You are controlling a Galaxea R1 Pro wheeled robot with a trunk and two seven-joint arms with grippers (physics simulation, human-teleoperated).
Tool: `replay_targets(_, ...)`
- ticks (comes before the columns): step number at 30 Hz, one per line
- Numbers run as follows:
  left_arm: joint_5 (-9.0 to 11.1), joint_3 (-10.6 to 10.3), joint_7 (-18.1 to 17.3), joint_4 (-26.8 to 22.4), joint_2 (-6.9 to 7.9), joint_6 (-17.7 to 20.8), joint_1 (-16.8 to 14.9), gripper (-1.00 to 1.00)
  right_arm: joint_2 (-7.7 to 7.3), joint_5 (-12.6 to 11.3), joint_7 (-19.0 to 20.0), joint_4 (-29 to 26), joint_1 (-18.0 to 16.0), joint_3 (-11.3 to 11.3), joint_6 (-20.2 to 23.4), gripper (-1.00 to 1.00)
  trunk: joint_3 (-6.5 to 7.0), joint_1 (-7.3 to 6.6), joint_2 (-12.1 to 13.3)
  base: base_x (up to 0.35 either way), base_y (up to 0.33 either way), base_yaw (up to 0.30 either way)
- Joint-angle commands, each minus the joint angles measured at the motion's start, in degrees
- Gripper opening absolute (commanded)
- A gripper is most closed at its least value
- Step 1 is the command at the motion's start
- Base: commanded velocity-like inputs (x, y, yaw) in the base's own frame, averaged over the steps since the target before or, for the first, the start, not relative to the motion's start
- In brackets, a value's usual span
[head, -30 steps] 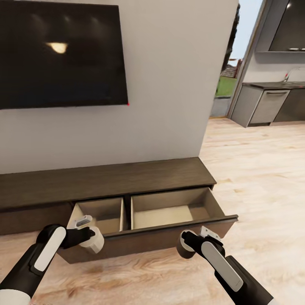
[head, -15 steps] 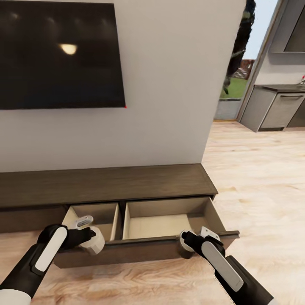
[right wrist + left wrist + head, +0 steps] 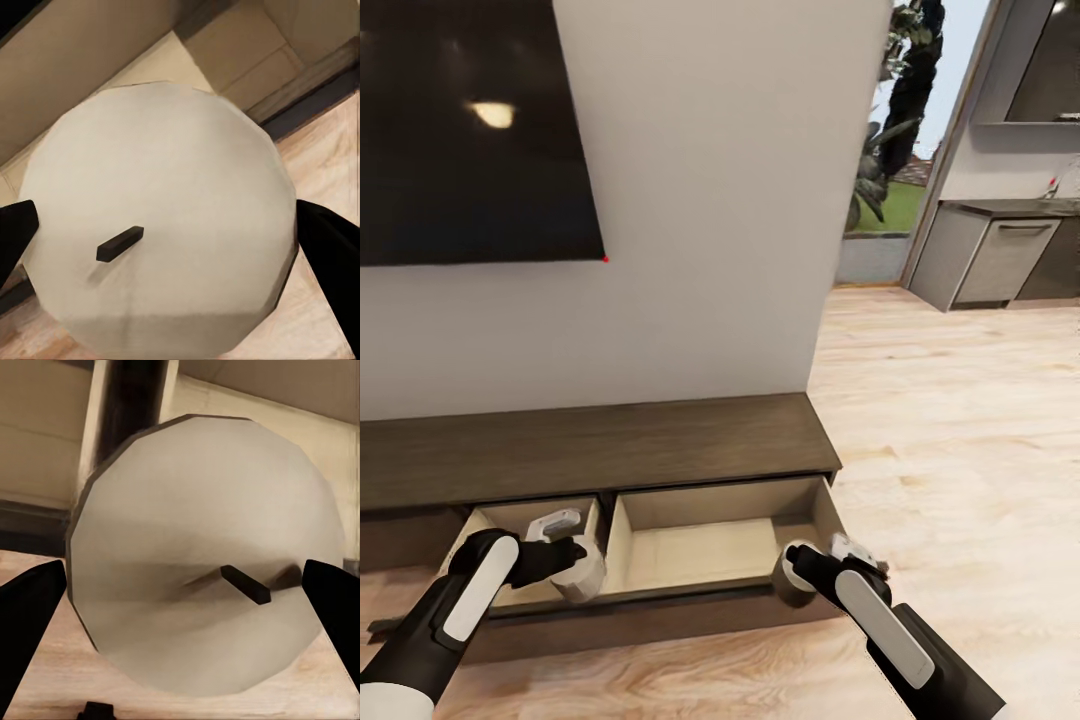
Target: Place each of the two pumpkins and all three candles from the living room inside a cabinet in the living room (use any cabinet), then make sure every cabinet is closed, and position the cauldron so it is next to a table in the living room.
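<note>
While the view has swung right so the open cabinet [image 3: 660, 450] drawer sits closer below, left gripper [image 3: 575, 565] and right gripper [image 3: 800, 575] fingers stay clamped on a candle [image 3: 202, 559] each, ready to drop in.

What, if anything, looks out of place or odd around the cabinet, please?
Nothing looks damaged or spilled. The cabinet has one drawer pulled open, its compartments empty. Each gripper, left and right, holds a candle at the drawer's front edge.
</note>
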Motion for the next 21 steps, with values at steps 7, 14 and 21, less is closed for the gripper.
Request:
replay_targets(7,0.7,-0.1,0.6,-0.1,0.05,0.0,0.0,-1.0,-0.03,-0.1,-0.3,-0.1,-0.1,0.1,0.1,-1.0,0.03,0.01,0.0,0.153,-0.209,0.091)
replay_targets(14,0.7,-0.1,0.6,0.0,0.05,0.1,0.0,-1.0,-0.03,-0.1,-0.3,-0.1,-0.1,0.2,0.1,-1.0,0.18,0.01,0.0,0.165,-0.044,0.192)
replay_targets(21,0.7,-1.1,0.6,0.1,0.05,0.0,0.0,-1.0,-0.01,-0.1,-0.3,-0.1,-0.1,0.2,0.1,-1.0,0.2,0.01,0.0,0.139,-0.186,0.113)
